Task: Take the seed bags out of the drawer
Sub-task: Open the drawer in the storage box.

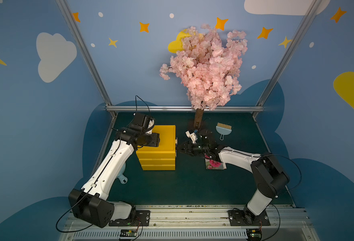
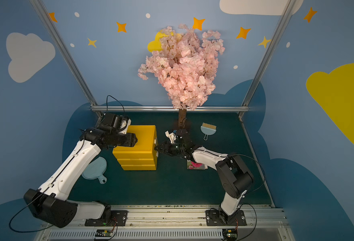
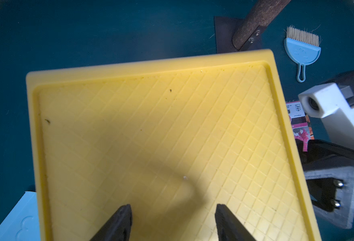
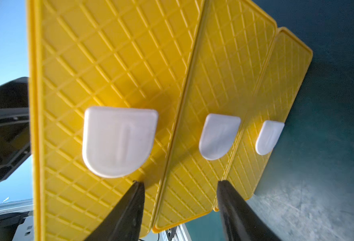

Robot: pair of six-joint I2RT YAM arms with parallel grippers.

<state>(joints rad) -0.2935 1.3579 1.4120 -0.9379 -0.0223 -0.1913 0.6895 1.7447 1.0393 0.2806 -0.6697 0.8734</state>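
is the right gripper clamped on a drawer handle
No, the right gripper stands open, with none of the white handle tabs between its jaws.

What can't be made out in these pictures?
- Inside the uppermost yellow plastic drawer: shut, contents hidden in every view.
- Glossy pink-flower seed packet: partly under the right arm in both top views; its print too small.
- Light-blue plastic dustpan: mostly behind the left arm in a top view.

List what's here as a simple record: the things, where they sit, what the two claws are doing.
Yellow plastic three-drawer cube: mid-table, drawers look shut
Left gripper: open, over the cube's top
Right gripper: open, by the white handle tab of the top drawer
Glossy pink-flower seed packet: flat on the table, under the right arm
Light-blue brush: near the tree trunk
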